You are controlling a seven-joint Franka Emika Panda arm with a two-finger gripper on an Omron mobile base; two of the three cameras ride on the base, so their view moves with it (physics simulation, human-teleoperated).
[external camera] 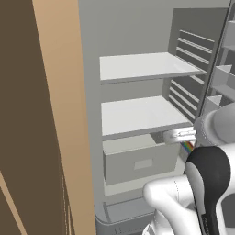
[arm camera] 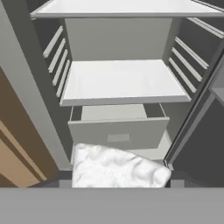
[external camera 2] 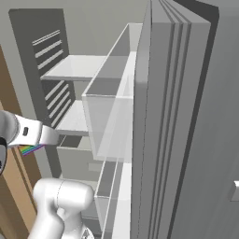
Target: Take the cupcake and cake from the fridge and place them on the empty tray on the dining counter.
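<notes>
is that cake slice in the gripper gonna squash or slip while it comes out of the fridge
The cake likely squashes easily: its white top looks soft and lumpy. The slice's rainbow-layered side hangs below the gripper, so it may slip or tip if jolted. It probably weighs little.

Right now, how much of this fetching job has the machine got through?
The fridge door stands open and its shelves look bare. The cake slice is in hand: its white top sits at the pincer in the hand view, and its coloured layers peek out below the pincer in both base views. Left to do: carry it to the tray. I can't see the cupcake, so I can't tell its status.
</notes>
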